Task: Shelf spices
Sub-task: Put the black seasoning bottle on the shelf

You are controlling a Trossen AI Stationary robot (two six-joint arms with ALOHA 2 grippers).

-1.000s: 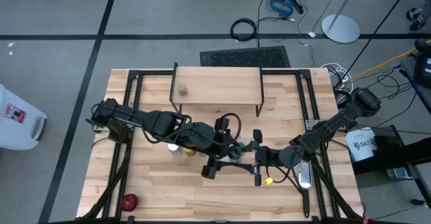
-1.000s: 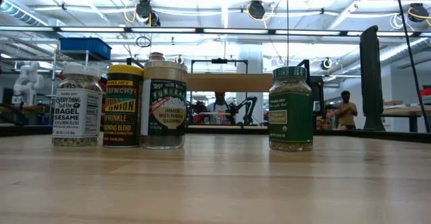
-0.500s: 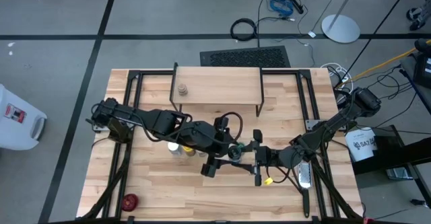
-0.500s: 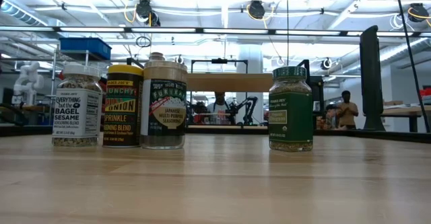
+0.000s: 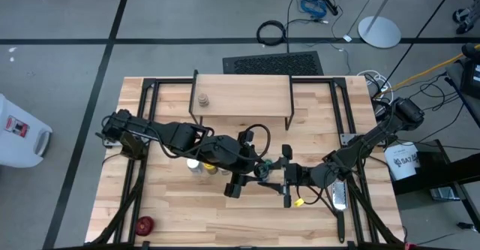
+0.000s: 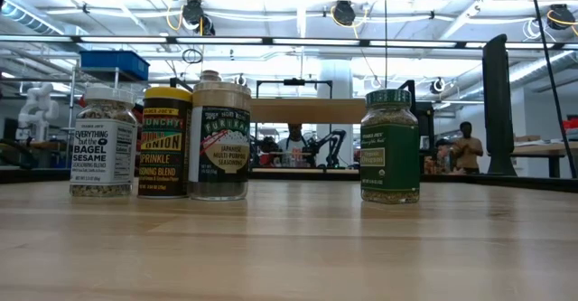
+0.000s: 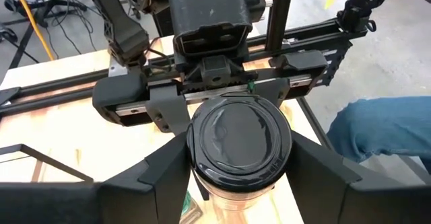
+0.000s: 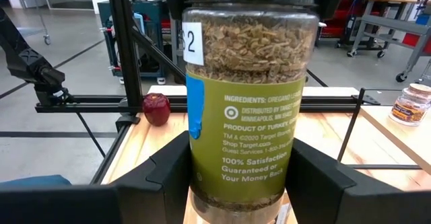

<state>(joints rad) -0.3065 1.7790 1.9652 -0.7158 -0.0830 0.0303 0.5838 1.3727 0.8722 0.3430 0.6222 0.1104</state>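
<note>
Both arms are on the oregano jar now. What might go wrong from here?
The left gripper and right gripper both hold the black-lidded jar; uneven pulls may tip or twist it loose. The other jars stand under the left arm, so a swing toward the shelf might topple them.

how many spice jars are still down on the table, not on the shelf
4: the sesame jar, yellow jar and tan jar in a row, and the green-lidded jar apart. A fifth stands on the shelf.
</note>
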